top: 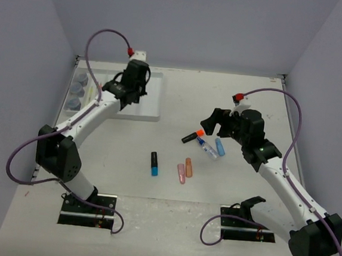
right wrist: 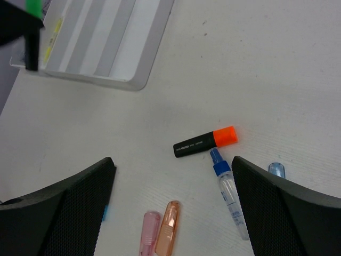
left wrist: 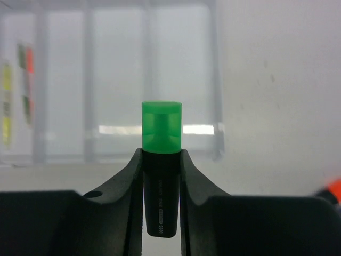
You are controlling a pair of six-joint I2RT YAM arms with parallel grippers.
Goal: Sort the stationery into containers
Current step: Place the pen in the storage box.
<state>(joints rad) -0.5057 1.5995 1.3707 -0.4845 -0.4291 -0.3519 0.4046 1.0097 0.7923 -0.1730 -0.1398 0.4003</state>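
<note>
My left gripper is shut on a black highlighter with a green cap, which sticks out forward past the fingertips. It hangs over the white divided tray, as the top view shows with the left gripper above it. My right gripper is open over loose stationery on the table: an orange-capped highlighter, a glue bottle, a blue eraser, a pink eraser and an orange eraser. A blue-capped highlighter lies further left.
Thin pens lie in a left compartment of the tray. Round grey-blue pots stand in the leftmost part of the tray. Grey walls close the table on three sides. The right gripper hovers near the table's middle.
</note>
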